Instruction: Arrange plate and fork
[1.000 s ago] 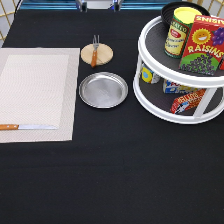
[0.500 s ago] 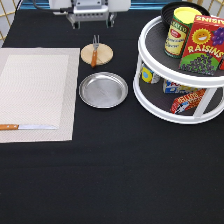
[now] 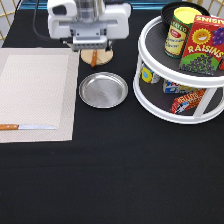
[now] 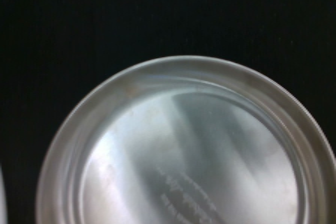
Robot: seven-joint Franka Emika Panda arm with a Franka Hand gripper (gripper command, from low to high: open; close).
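Exterior view, near to far: knife (image 3: pixel 27 127) lies on the mat (image 3: pixel 35 95) at the lower left edge. Plate (image 3: pixel 103 90) sits bare on the black table (image 3: pixel 110 170), just beside the mat, not on it. Wrist view is filled by the plate (image 4: pixel 187 150). Beyond it, the wooden disc (image 3: pixel 97 56) carries the fork (image 3: pixel 93 61), only its handle end showing. Gripper (image 3: pixel 90 44) hangs over disc and fork, holding nothing visible; fingers are wide apart. Rack (image 3: pixel 182 75) stands right. Risk: fork is hidden under the hand, so a misjudged descent could strike the disc or tip the fork off; the plate's shiny rim may slip
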